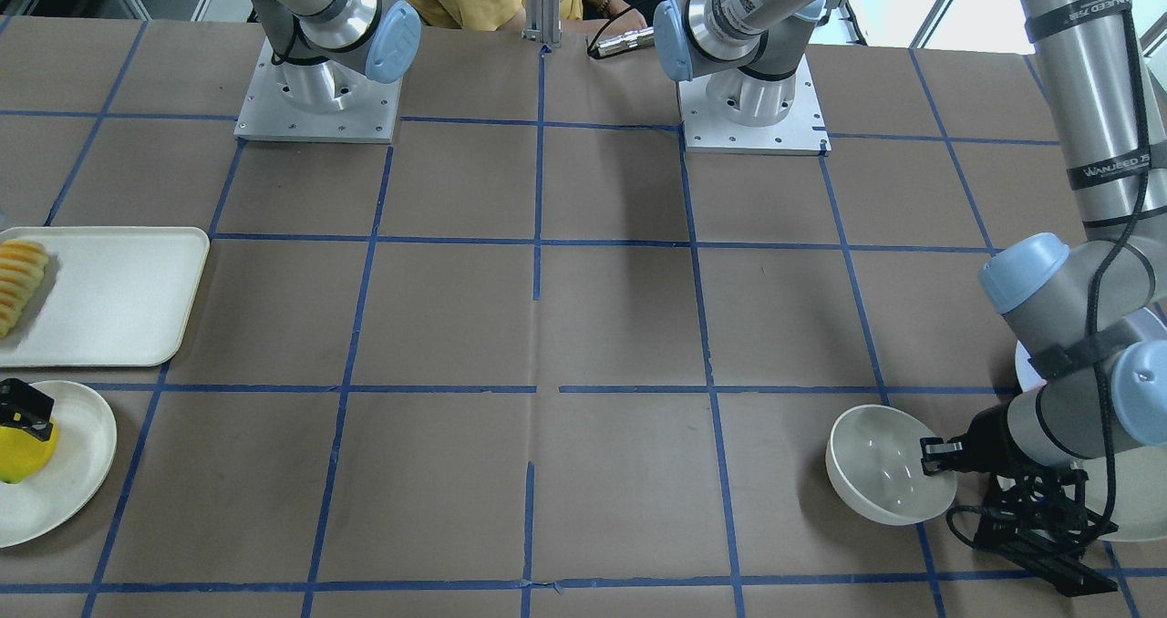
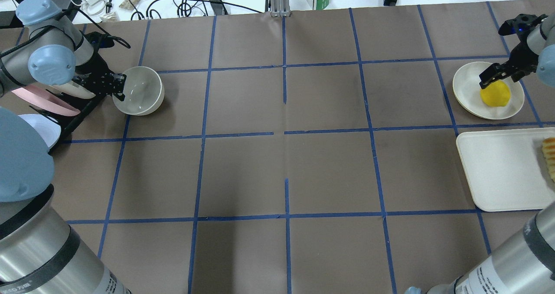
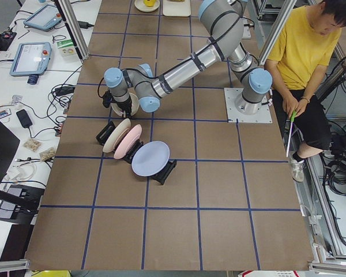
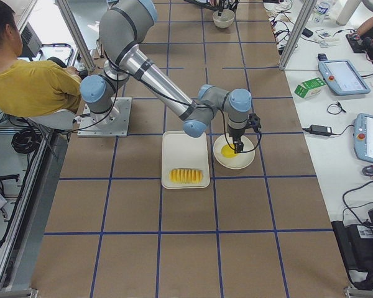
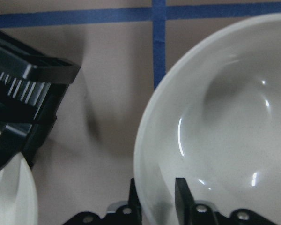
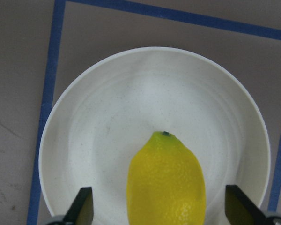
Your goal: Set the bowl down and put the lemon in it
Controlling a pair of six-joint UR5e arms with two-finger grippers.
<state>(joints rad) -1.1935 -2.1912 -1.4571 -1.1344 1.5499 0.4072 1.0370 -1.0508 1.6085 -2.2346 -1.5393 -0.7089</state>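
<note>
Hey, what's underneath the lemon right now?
The lemon lies on a round cream plate, with the open right gripper straddling it. The patch of plate directly beneath the lemon is hidden.

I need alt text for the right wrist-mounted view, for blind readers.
A yellow lemon with a dark tip lies on a round cream plate, between the open fingers of the right gripper. Blue tape lines cross the brown table around it.

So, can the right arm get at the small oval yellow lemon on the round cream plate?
Probably yes: the right gripper hovers just over the yellow lemon, fingers open either side, and nothing else sits on the cream plate.
</note>
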